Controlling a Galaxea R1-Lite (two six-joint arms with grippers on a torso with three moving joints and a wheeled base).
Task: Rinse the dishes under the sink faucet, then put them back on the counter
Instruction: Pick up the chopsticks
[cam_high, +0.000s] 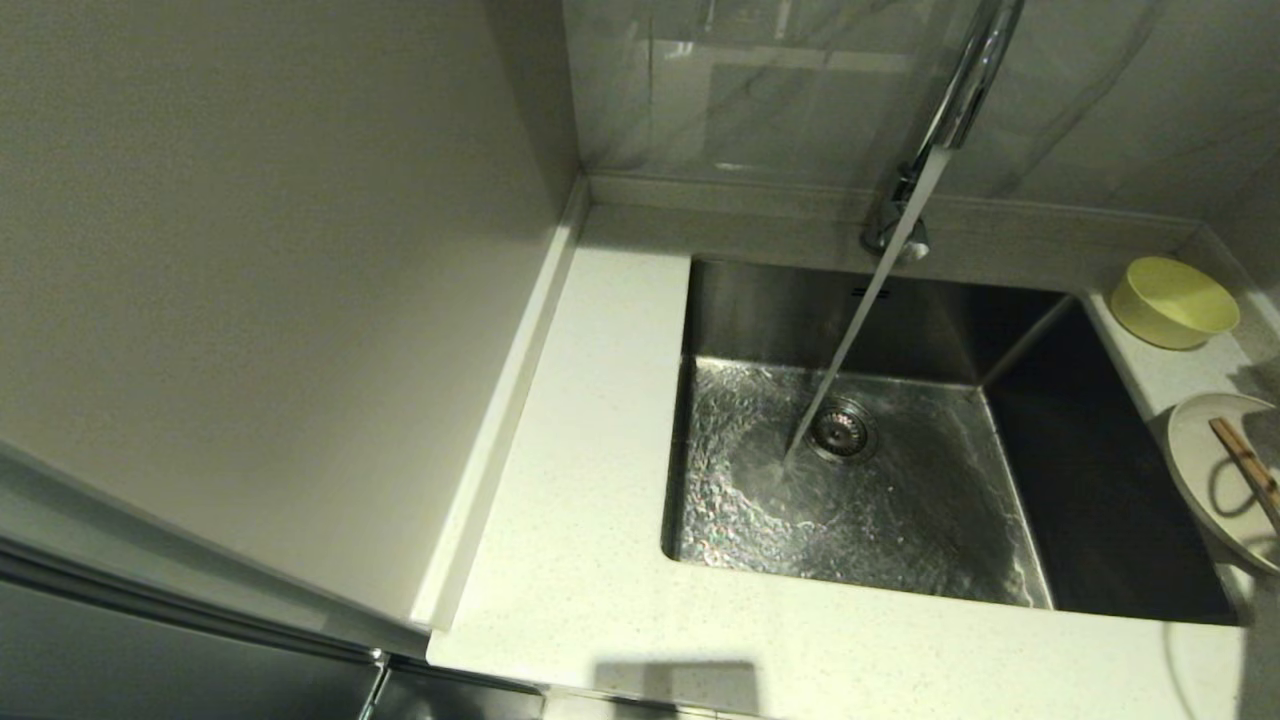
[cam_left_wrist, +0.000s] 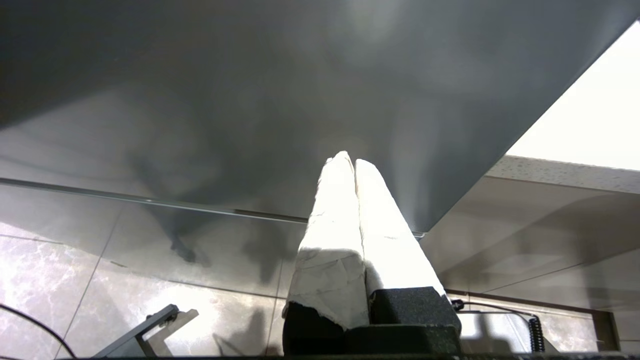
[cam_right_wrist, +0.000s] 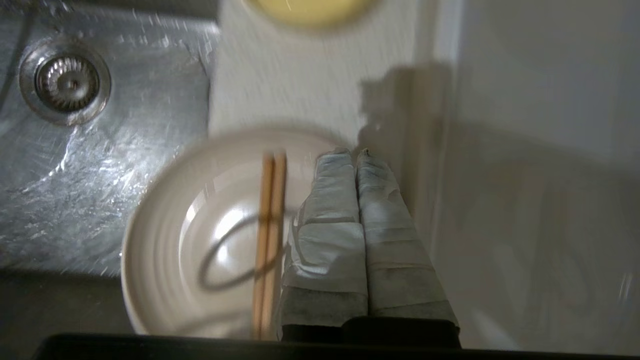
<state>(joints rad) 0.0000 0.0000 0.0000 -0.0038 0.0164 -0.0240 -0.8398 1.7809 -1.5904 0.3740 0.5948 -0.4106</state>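
Head view: faucet running; right wrist view: gripper, jaws closed empty, beside plate; next, open to grasp.

No readable text, labels, brands, nos. or signs showing anywhere.
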